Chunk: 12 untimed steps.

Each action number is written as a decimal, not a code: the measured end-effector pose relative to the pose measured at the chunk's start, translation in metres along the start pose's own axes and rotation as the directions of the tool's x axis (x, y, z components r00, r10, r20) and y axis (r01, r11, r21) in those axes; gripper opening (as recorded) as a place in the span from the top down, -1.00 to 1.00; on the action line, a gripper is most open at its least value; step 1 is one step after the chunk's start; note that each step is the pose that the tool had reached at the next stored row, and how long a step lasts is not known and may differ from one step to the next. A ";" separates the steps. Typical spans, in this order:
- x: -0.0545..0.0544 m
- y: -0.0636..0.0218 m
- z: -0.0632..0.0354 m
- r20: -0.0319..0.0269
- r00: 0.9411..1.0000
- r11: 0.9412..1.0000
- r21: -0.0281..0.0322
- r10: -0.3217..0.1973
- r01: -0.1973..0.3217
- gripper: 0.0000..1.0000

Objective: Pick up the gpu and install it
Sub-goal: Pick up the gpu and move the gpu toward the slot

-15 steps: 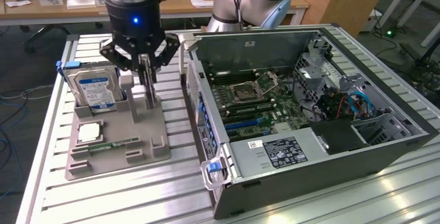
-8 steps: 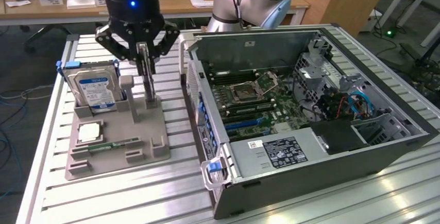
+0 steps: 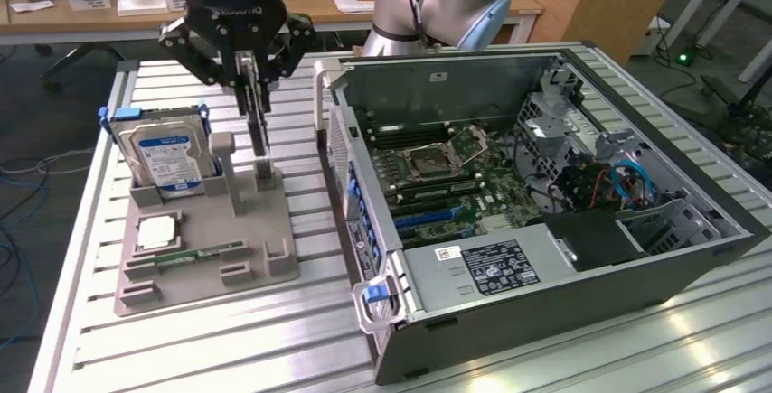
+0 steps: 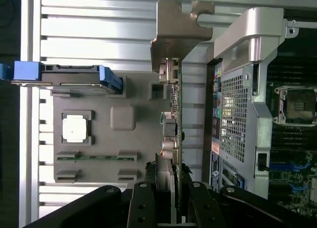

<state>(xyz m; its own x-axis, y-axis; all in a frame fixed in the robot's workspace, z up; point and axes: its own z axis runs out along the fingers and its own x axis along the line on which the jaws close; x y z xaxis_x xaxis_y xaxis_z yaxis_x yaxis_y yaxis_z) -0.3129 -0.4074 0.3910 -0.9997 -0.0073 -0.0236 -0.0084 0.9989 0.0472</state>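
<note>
1. A slatted metal table (image 3: 230,348) bears everything.
2. A grey moulded tray (image 3: 259,230) lies at the exterior view's left.
3. A silver hard drive (image 3: 169,160) with a blue-white label stands upright in an end slot of the tray.
4. A square silver processor chip (image 3: 158,231) lies flat in a recess, a narrow green memory stick (image 3: 199,255) just beside it.
5. An open computer case (image 3: 543,316) lies on its side at the exterior view's right, showing a green motherboard (image 3: 483,181) and a labelled power supply (image 3: 489,266).
</note>
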 end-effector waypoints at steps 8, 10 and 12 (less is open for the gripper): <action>0.000 0.0005 -0.0111 0.000 1.000 1.000 0.000 0.000 0.000 0.44; 0.000 0.0005 -0.0113 0.000 1.000 1.000 0.001 0.004 -0.004 0.44; -0.001 0.0005 -0.0113 0.001 1.000 1.000 0.012 0.014 -0.014 0.44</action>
<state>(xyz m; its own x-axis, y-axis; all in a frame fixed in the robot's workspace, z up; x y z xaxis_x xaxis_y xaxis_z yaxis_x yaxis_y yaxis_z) -0.3123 -0.4075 0.4023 -0.9997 0.0068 -0.0236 0.0060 0.9993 0.0360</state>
